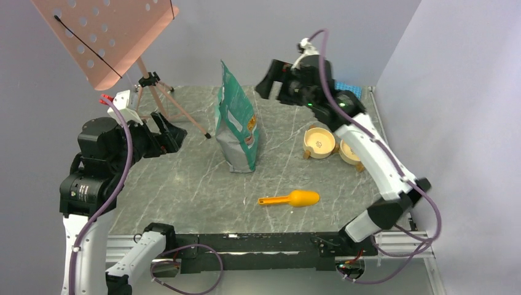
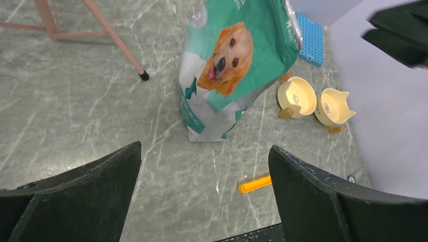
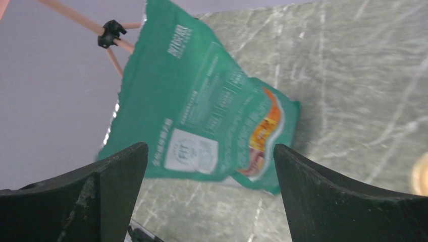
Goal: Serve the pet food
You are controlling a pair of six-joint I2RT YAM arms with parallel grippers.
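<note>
**Both arms hang open-jawed on either side of a standing dog-food bag on a grey marbled table (image 1: 184,178).**

Nearest the arm bases, at the bag's 6 o'clock, an orange scoop (image 1: 290,199) lies flat with its handle toward 9 o'clock. At mid-table the green-and-silver bag (image 1: 236,126) stands upright. The left gripper (image 2: 204,151) is raised at the bag's 9 o'clock, its fingers spread wide on nothing. Two cream bowls (image 1: 320,141) sit side by side at the bag's 3 o'clock. Farther back, at 1 o'clock, the right gripper (image 3: 211,148) faces the bag from above, its fingers likewise wide apart. A pink music stand (image 1: 104,37) rises at 10 o'clock, and a blue block (image 1: 349,88) lies at the far corner at 2 o'clock. The pet food shows in no view, and whether it is in the bag cannot be told.
</note>
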